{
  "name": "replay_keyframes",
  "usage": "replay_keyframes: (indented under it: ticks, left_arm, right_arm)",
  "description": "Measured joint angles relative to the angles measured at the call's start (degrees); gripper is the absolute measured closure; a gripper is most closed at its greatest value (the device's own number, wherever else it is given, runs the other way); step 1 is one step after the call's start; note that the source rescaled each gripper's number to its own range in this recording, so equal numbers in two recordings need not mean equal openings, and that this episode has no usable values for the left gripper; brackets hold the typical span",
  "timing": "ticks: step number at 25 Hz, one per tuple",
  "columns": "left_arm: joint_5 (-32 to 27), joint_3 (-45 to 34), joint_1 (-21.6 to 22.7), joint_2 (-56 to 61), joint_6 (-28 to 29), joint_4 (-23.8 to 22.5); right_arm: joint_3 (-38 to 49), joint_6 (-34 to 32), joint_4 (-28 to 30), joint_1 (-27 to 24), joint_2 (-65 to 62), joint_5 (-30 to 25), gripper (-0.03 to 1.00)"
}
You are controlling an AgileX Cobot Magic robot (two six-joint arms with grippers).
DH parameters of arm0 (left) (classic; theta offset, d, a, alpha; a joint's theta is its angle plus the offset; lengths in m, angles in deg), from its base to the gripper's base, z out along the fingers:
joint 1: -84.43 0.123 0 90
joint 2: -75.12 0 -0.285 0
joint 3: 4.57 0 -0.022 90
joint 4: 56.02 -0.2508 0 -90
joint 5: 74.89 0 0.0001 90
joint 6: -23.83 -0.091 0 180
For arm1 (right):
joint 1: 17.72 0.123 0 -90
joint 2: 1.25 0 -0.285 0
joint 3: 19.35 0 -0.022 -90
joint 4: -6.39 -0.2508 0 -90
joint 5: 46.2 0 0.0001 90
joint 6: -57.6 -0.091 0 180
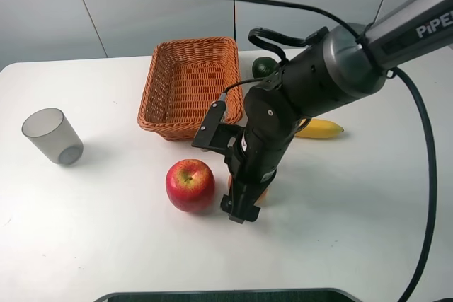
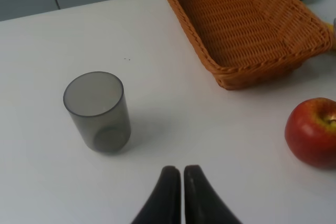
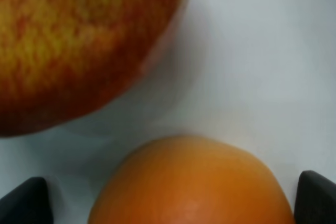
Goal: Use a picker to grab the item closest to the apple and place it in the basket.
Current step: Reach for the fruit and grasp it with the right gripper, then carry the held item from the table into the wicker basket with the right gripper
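While the right gripper (image 1: 243,210) stands low over the tabletop (image 1: 106,245) with its jaws spread wide, its two dark fingers (image 3: 23,200) sit on either side of an orange (image 3: 189,187), with a gap showing on each side, so nothing is clamped. The orange lies just beside a red apple (image 1: 190,184), near the middle of the tabletop and somewhat toward the front edge; the arm hides most of it from above. A wicker basket (image 1: 150,90) sits behind the apple toward the far edge, with a dark green fruit (image 1: 265,66) beyond its right corner. A banana (image 1: 320,129) lies to the right of the arm. The left gripper (image 2: 181,171) hangs pressed together and holds nothing, high above the tabletop.
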Motion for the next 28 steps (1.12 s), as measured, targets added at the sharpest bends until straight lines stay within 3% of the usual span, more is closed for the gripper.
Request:
replay_keyframes:
  ticks: [2, 3, 4, 5, 6, 7, 28]
  left_arm:
    - [0.0, 0.0, 0.0, 0.0, 0.0, 0.0]
    - [0.0, 0.0, 0.0, 0.0, 0.0, 0.0]
    - [0.0, 0.0, 0.0, 0.0, 0.0, 0.0]
    - [0.0, 0.0, 0.0, 0.0, 0.0, 0.0]
    - [0.0, 0.0, 0.0, 0.0, 0.0, 0.0]
    - [0.0, 0.0, 0.0, 0.0, 0.0, 0.0]
    - [0.0, 0.0, 0.0, 0.0, 0.0, 0.0]
  right_arm:
    - [0.0, 0.0, 0.0, 0.0, 0.0, 0.0, -0.03]
    - [0.0, 0.0, 0.0, 0.0, 0.0, 0.0, 0.02]
    - [0.0, 0.0, -0.1, 0.0, 0.0, 0.0, 0.19]
    - [0.0, 0.0, -0.1, 0.0, 0.0, 0.0, 0.42]
    - [0.0, 0.0, -0.1, 0.0, 0.0, 0.0, 0.81]
    - [0.0, 0.1, -0.1, 0.0, 0.0, 0.0, 0.97]
    - [0.0, 2.7, -0.1, -0.1, -0.6, -1.4, 0.97]
